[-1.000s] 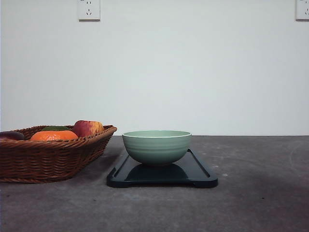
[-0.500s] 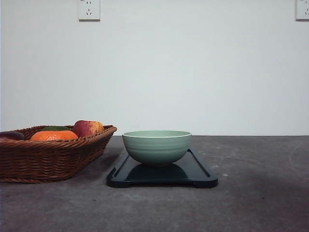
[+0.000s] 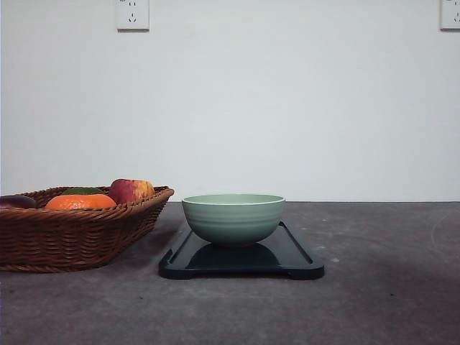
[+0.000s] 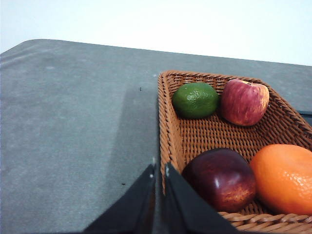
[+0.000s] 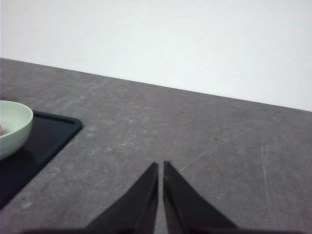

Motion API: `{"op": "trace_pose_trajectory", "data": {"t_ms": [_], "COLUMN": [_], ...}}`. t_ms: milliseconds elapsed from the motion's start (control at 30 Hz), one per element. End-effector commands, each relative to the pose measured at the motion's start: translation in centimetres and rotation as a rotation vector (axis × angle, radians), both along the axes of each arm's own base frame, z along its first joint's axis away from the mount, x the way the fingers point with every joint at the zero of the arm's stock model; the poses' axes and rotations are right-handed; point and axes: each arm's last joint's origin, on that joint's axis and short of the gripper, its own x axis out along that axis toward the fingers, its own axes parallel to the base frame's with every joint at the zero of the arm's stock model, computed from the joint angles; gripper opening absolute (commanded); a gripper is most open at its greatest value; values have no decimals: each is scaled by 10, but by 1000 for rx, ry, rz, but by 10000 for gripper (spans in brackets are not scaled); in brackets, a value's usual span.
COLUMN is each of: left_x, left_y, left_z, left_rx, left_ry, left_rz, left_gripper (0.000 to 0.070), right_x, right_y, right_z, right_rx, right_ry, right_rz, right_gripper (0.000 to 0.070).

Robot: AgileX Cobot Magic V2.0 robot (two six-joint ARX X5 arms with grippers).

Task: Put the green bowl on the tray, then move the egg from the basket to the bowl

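Observation:
The green bowl stands upright on the dark tray, toward its far end; the bowl and tray also show in the right wrist view. Inside the bowl, at that picture's edge, is a pinkish-brown sliver, too small to tell whether it is the egg. The wicker basket sits left of the tray. My left gripper is shut, empty, by the basket's rim. The right gripper is shut and empty over bare table, right of the tray.
The basket holds a green lime, a red-yellow apple, a dark red round fruit and an orange citrus. Grey tabletop spreads right of the tray. A white wall with sockets stands behind.

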Motion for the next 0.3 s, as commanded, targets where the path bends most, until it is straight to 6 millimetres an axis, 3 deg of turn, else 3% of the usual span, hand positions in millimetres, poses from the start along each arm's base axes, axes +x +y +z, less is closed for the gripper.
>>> {"op": "trace_pose_trajectory", "data": {"t_ms": [0, 267], "left_x": [1, 1], "left_y": [0, 0], "left_z": [-6, -6], "left_rx": [13, 13], "left_ry": [19, 19], "left_rz": [2, 2], "left_gripper": [21, 21], "right_x": [0, 0], "right_y": [0, 0], "right_z": [-1, -1], "right_rx": [-4, -4], "right_ry": [-2, -2], "right_rz": [-3, -3], "right_gripper": [9, 9]}}
